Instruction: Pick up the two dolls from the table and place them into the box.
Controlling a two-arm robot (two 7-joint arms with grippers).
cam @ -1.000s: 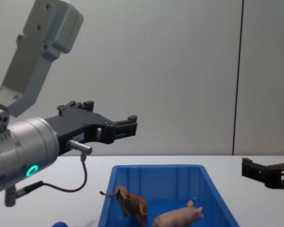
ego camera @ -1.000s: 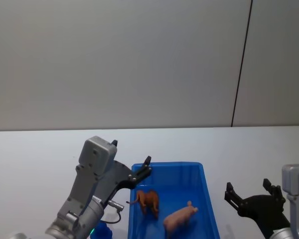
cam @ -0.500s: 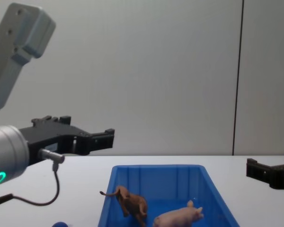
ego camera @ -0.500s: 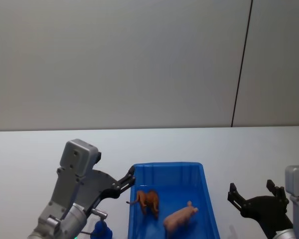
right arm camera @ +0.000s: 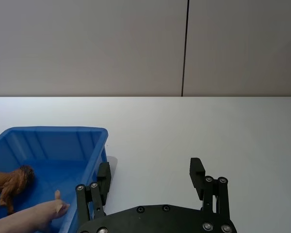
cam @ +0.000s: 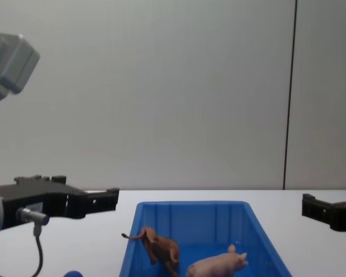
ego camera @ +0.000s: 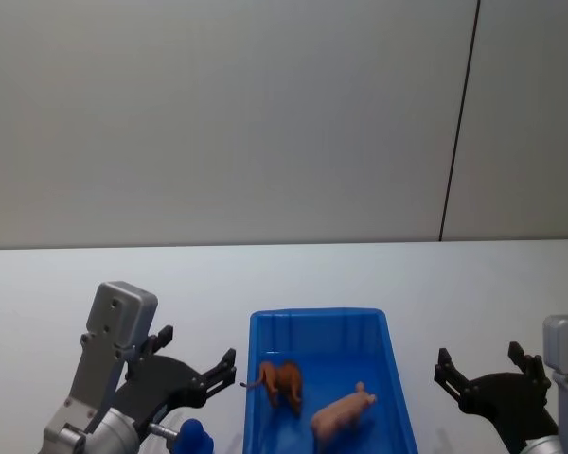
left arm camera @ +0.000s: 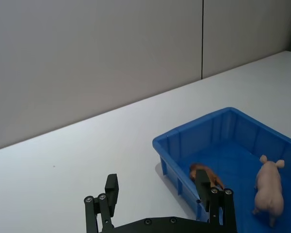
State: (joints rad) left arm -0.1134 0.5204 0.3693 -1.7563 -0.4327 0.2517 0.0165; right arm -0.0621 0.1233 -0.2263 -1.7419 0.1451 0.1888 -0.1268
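Observation:
Both dolls lie inside the blue box (ego camera: pixel 317 317): the brown four-legged doll (ego camera: pixel 282 380) at its left side, the pale pink pig (ego camera: pixel 344 414) to its right and nearer me. My left gripper (ego camera: pixel 197 347) hovers open and empty just left of the box, over the white table (ego camera: pixel 76 284). My right gripper (ego camera: pixel 478 357) hangs open and empty to the right of the box. In the left wrist view the open left gripper (left arm camera: pixel 156 178) frames the box (left arm camera: pixel 191 125), with the brown doll (left arm camera: pixel 208 172) partly behind one finger and the pig (left arm camera: pixel 267 182) beyond.
A small blue rounded object (ego camera: pixel 194 437) sits on the table under my left arm, close to the box's left wall. A grey wall with a dark vertical seam (ego camera: pixel 459 123) stands behind the table. Bare tabletop stretches behind and on both sides of the box.
My left gripper has pulled back from above the box's left rim, moving left and lower, still open. The right gripper drifted slightly to the right. Both dolls stay put in the box.

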